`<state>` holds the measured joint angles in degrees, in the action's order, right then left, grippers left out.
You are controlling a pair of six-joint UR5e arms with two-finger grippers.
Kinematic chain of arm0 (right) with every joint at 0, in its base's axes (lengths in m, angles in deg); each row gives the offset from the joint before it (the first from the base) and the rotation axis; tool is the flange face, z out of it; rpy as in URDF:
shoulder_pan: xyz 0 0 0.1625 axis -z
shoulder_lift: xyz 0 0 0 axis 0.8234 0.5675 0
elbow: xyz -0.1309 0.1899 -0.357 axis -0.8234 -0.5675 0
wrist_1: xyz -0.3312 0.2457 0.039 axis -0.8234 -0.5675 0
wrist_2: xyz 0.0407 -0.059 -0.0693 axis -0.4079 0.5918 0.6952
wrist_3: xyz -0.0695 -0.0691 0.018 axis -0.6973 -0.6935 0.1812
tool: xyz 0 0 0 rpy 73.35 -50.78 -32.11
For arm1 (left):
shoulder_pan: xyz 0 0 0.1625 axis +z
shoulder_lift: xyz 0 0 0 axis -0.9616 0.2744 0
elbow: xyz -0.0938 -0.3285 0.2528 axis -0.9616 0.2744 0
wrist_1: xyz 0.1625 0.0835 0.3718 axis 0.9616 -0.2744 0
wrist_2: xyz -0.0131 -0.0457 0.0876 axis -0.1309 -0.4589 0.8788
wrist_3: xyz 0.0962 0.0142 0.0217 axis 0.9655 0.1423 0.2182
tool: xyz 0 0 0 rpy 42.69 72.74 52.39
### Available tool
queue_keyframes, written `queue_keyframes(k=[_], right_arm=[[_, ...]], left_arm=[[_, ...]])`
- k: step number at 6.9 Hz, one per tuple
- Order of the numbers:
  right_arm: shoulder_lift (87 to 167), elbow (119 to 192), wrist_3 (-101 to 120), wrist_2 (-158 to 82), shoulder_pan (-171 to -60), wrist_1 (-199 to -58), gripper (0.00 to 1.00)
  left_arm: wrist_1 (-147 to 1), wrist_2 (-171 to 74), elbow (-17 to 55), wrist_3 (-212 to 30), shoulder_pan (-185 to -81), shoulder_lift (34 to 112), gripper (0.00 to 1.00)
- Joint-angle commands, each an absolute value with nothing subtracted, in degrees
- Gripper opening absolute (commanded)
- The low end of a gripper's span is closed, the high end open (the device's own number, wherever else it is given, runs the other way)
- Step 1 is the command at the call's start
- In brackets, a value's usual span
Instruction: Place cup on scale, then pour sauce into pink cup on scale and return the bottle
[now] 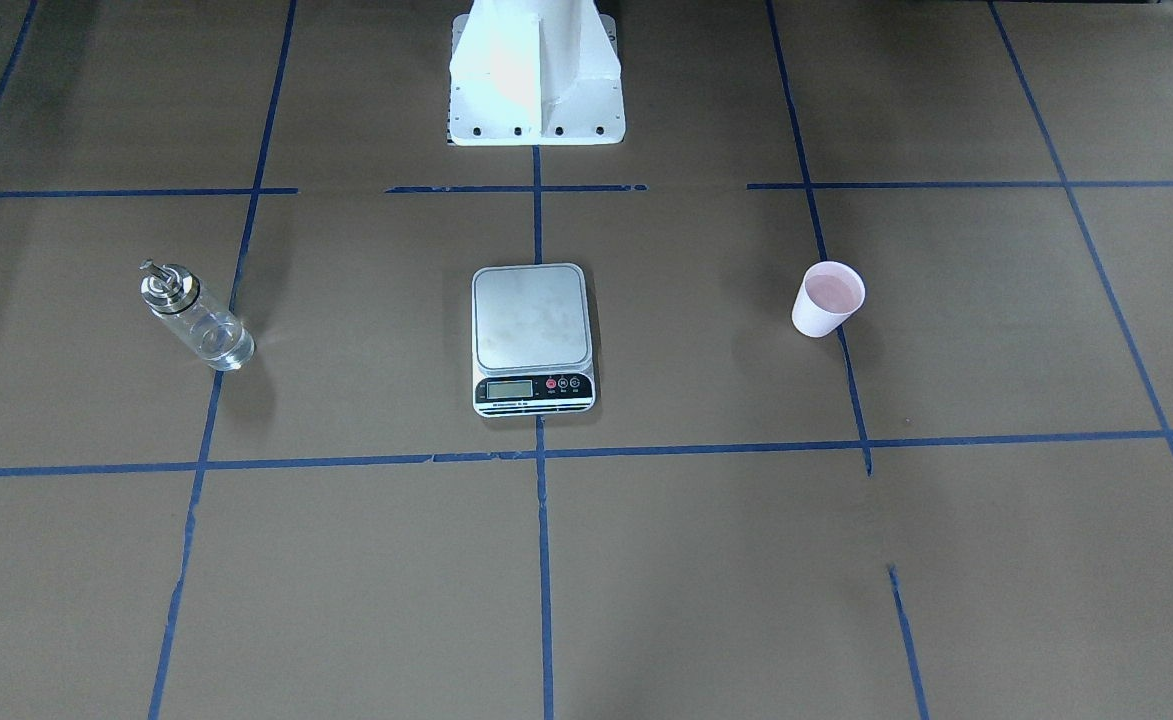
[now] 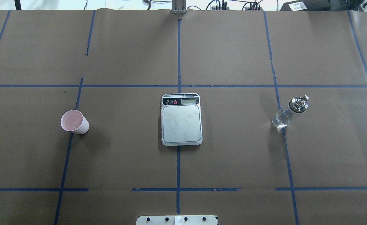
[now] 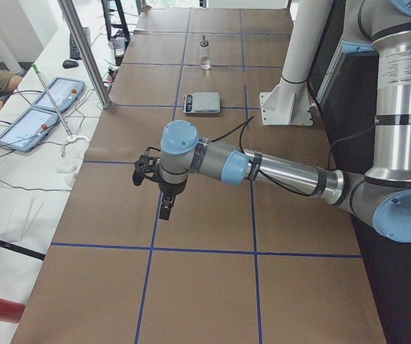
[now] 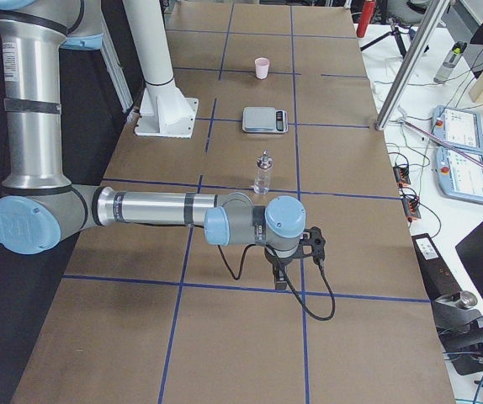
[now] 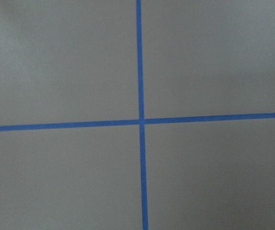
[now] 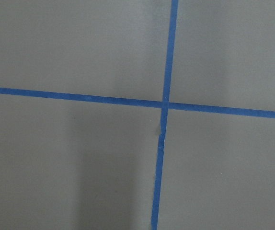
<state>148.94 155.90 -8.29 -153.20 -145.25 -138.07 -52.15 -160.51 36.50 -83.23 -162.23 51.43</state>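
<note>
The pink cup (image 1: 828, 298) stands upright on the brown table, on the robot's left side (image 2: 74, 122). The scale (image 1: 532, 335) lies at the table's middle (image 2: 181, 120) with a bare plate. The glass bottle (image 1: 196, 317) with its silver cap stands upright on the robot's right side (image 2: 289, 113). My left gripper (image 3: 166, 208) hangs over the table's left end, far from the cup. My right gripper (image 4: 282, 278) hangs over the right end, a little short of the bottle (image 4: 263, 172). I cannot tell whether either is open. Both wrist views show only brown paper and blue tape.
The white robot pedestal (image 1: 536, 80) stands behind the scale. Blue tape lines (image 2: 178, 56) grid the table. A metal pole (image 3: 84, 50), tablets (image 3: 44, 107) and cables lie on the white bench beyond the table's far edge.
</note>
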Motion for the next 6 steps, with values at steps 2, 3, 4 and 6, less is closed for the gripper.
queue_keyframes(k=[2, 3, 4, 6], right_arm=[[149.8, 157.9, -8.3, -153.7, -145.3, -138.4, 1.00], [149.8, 157.9, -8.3, -153.7, -145.3, -138.5, 1.00], [149.8, 157.9, -8.4, -153.6, -145.3, -138.5, 1.00], [150.0, 158.7, -8.4, -153.6, -145.3, -138.3, 1.00]], left_arm=[[-52.2, -160.9, 42.0, -85.9, -154.6, 56.5, 1.00], [-52.4, -163.1, 42.1, -94.3, -151.3, 57.9, 1.00], [-54.6, -164.0, 41.7, -104.1, -144.4, 58.8, 1.00], [-55.8, -154.4, 43.2, -123.2, -134.3, 59.7, 1.00]])
